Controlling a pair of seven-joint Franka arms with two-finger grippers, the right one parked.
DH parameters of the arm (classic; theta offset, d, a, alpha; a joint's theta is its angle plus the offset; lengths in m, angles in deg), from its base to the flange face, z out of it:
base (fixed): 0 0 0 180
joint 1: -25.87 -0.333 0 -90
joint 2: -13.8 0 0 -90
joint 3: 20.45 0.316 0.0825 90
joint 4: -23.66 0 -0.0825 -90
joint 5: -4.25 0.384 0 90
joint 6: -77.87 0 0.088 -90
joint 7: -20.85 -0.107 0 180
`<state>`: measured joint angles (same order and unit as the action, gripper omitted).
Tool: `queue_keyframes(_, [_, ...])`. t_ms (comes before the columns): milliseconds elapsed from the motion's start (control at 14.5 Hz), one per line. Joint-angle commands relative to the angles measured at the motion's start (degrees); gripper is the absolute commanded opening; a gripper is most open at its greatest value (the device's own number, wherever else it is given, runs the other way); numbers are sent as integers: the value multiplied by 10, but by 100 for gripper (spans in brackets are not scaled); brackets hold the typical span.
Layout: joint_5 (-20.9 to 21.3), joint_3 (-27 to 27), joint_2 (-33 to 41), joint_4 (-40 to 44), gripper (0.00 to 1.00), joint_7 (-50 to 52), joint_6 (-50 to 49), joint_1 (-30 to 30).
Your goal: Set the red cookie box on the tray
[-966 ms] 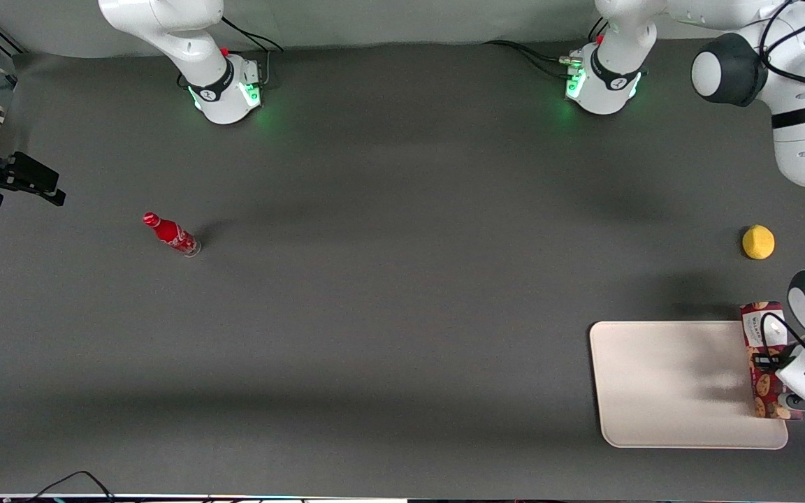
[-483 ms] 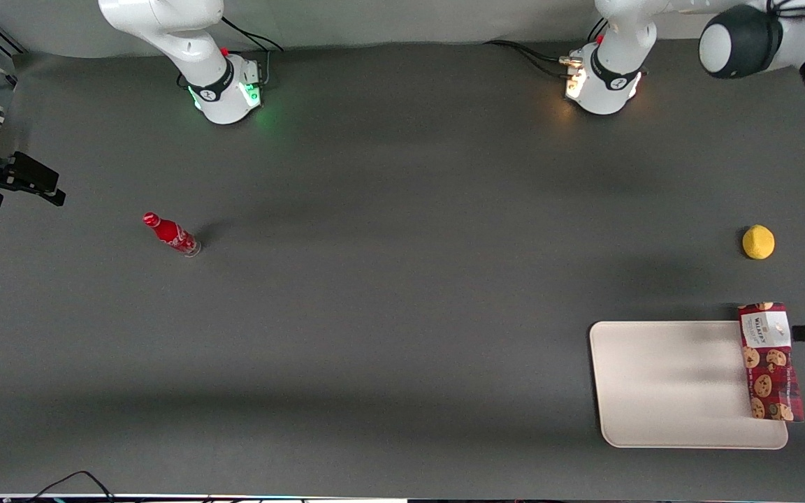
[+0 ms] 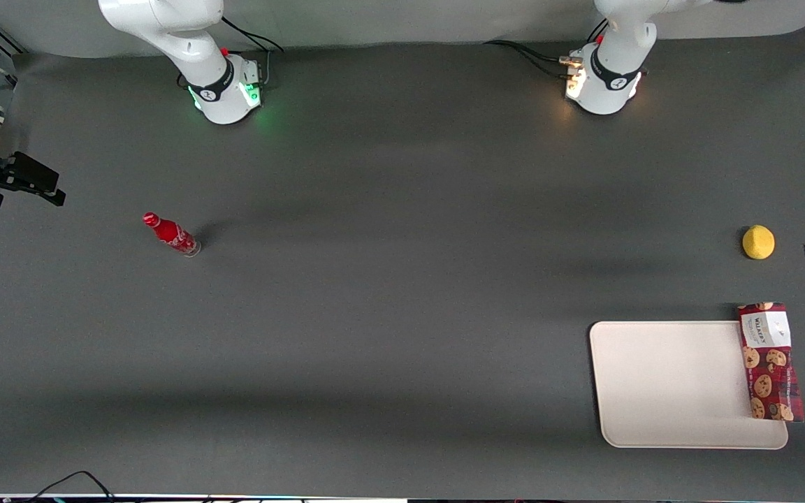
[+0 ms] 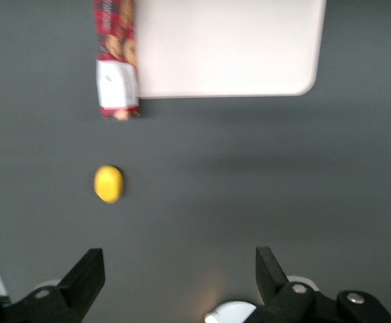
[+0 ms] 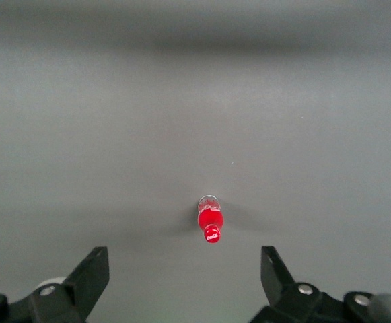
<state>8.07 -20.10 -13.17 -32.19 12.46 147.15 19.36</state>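
Gripper [image 4: 178, 276] lifted away since earlier, fingers spread empty, red cookie box [image 3: 769, 363] overlapping tray [image 3: 668, 384] edge, front and right wrist views show bottle [image 3: 172, 235].

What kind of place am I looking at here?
Probably a robot lab: a dark table with arm bases bolted on, and props, a red cookie box lying along a tray's edge. The open hand hangs above.

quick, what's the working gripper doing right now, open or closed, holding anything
Left gripper: open, holding nothing, high above the dark table, clear of the long red plaid cookie box.
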Motion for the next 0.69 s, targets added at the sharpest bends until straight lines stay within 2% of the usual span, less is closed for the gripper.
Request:
queue_keyframes(0, [-8, -40, 170, -242, 100, 76, 49, 18])
queue_keyframes(207, [-47, -40, 297, -440, 100, 88, 160, 20])
queue_keyframes(345, [-46, -41, 347, -513, 100, 88, 216, 28])
queue_keyframes(621, [-37, -58, 313, -470, 100, 76, 203, 30])
